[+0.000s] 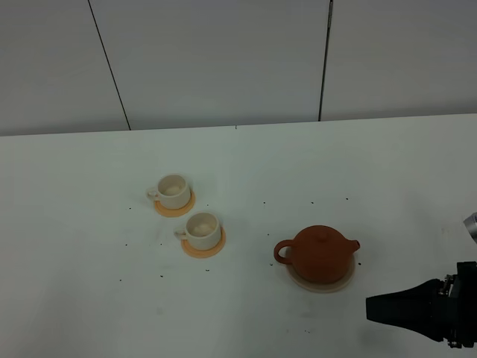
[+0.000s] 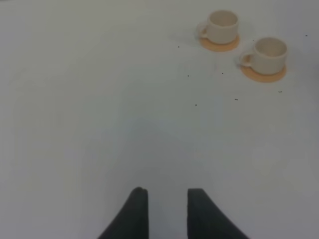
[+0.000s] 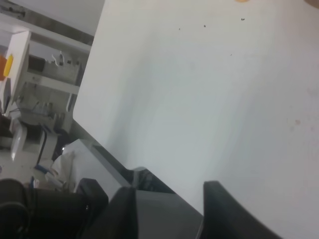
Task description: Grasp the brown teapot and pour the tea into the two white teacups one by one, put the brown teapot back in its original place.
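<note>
Right fingers (image 1: 395, 307) poke in at the desk (image 1: 74, 261) near edge, near the brown teapot (image 1: 319, 253) on its beige coaster (image 1: 328, 286). A white teacup (image 1: 174, 192) and a second teacup (image 1: 202, 229) stand well apart from it.

Left wrist view: left fingers (image 2: 137, 214) are parted and empty over bare desk.

Right wrist view: the fingers are parted and empty, seemingly beside the desk's edge.

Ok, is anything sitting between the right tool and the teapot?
Nothing visible. Only bare table lies between the right tool and the teapot, which sits on its coaster. The far cup and near cup stand left, beyond the teapot.
</note>
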`<control>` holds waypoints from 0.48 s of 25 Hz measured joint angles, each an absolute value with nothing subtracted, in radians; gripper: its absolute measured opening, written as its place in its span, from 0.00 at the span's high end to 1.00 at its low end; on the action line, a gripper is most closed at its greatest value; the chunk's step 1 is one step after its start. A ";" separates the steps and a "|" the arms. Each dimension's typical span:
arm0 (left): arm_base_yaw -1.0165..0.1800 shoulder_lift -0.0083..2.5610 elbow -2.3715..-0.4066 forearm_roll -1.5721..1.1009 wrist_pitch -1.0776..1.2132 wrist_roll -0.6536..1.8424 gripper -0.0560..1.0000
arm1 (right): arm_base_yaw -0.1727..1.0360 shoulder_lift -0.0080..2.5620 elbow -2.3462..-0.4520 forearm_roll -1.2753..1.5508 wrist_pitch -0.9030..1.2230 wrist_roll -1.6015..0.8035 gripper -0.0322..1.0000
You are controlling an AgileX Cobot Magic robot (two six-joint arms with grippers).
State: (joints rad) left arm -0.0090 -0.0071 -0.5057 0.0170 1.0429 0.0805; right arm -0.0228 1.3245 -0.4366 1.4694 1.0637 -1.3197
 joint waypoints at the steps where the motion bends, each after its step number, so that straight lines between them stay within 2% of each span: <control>1: -0.009 -0.007 -0.506 0.017 1.043 0.082 0.70 | -0.023 1.324 -0.437 1.472 1.064 -1.322 0.67; 12: -0.009 -0.007 -0.506 0.019 1.043 0.082 0.70 | -0.021 1.325 -0.454 1.578 1.063 -1.362 0.70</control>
State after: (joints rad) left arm -0.0090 -0.0071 -0.5057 0.0191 1.0429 0.0816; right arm -0.0213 1.3247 -0.4544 1.5783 1.0628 -1.3624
